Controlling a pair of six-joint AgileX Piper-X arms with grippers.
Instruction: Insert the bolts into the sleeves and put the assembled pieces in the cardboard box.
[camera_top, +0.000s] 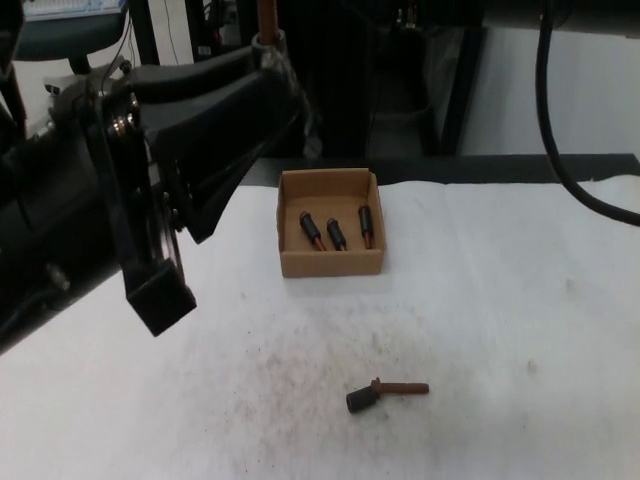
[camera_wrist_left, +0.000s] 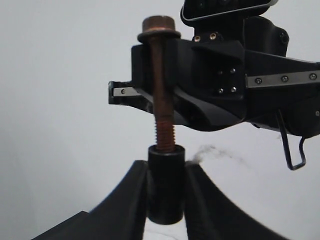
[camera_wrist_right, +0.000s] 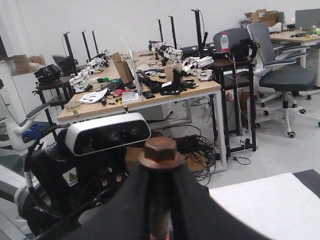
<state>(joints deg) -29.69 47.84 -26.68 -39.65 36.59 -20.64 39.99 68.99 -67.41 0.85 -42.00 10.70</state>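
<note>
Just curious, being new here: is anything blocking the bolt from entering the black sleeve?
Nothing visible. The bolt in the right gripper stands over the sleeve in the left gripper, threaded tip at its opening.

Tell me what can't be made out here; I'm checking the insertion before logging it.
Left wrist view: how deep the bolt sits; the sleeve wall hides its tip.
High view: the bench at left, hidden by an arm.
High view: whether the three pieces in the cardboard box are fully seated; too small.
Right wrist view: the bolt's shank, hidden by its head and the right gripper.
</note>
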